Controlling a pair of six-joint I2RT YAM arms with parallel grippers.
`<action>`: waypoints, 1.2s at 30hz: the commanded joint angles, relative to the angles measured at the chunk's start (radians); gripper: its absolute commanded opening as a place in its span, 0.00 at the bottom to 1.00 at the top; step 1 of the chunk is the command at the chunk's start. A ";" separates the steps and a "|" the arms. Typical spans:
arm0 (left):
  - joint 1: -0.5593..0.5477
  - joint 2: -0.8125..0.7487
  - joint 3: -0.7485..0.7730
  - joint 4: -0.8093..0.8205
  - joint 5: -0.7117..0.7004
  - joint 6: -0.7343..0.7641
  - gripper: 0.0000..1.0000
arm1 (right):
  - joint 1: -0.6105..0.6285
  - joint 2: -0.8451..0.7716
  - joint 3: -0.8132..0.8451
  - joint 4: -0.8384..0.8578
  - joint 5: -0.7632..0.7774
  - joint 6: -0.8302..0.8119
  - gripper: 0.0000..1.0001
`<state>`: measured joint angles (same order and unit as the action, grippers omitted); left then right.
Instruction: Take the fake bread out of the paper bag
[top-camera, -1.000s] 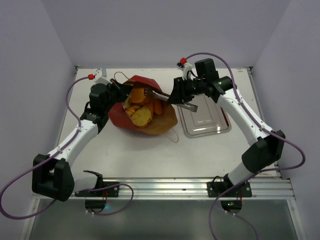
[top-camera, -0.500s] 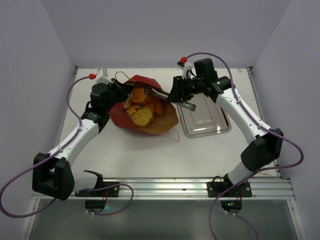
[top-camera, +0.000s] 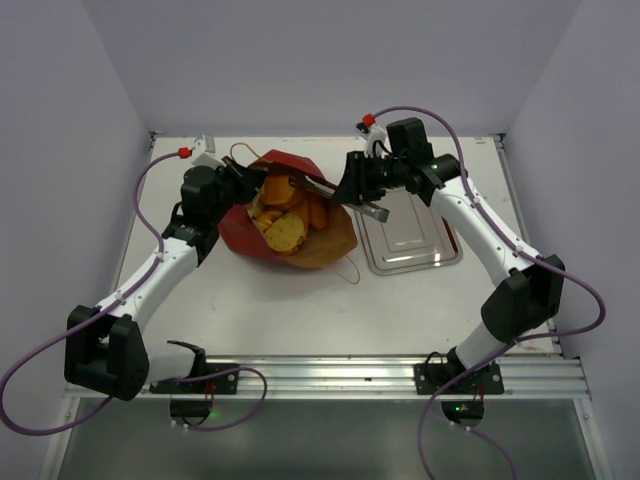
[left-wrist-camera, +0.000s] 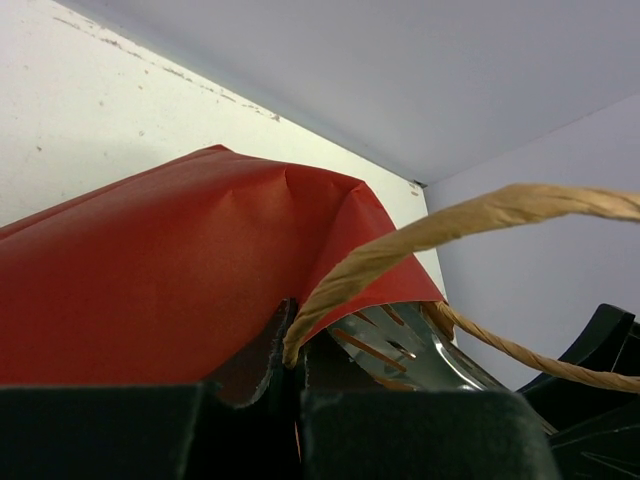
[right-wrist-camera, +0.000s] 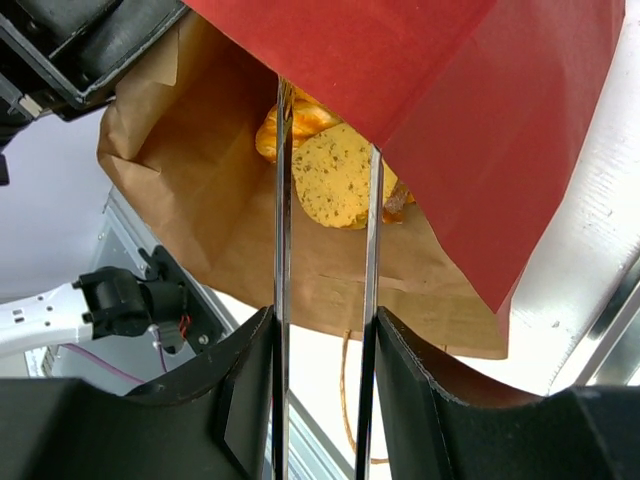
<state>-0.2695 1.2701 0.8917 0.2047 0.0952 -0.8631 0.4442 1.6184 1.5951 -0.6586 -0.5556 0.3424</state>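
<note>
The red paper bag (top-camera: 247, 228) lies on its side mid-table, its brown kraft mouth open to the right. Several orange-golden fake bread pieces (top-camera: 283, 232) lie inside it. My left gripper (top-camera: 243, 185) is shut on the bag's upper rim and holds it up; the left wrist view shows the red paper (left-wrist-camera: 170, 280) pinched between the fingers (left-wrist-camera: 250, 370). My right gripper (top-camera: 352, 190) is part open around steel tongs (top-camera: 320, 188), whose tips are in the bag's mouth. In the right wrist view the tong arms (right-wrist-camera: 283, 250) stand apart, either side of a round golden bread piece (right-wrist-camera: 340, 185).
A shiny steel tray (top-camera: 410, 240) sits right of the bag, under the right arm. A loop handle (top-camera: 348, 272) trails on the table in front of the bag. The other handle (left-wrist-camera: 430, 230) arcs across the left wrist view. Walls enclose the table on three sides.
My right gripper has moved slightly left, bringing the tongs a little further into the bag's mouth. The left arm and the bag have not moved.
</note>
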 joint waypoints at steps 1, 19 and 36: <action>-0.008 -0.011 0.050 0.088 -0.008 -0.013 0.00 | 0.001 0.023 0.008 0.063 0.002 0.047 0.45; -0.008 -0.015 0.046 0.099 0.005 -0.011 0.00 | 0.034 0.104 0.071 0.043 0.003 0.070 0.44; -0.008 -0.012 0.062 0.084 -0.009 0.018 0.00 | 0.011 0.144 0.071 0.062 -0.082 0.133 0.24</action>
<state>-0.2695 1.2701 0.8925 0.2077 0.0921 -0.8536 0.4694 1.7519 1.6402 -0.6411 -0.5808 0.4507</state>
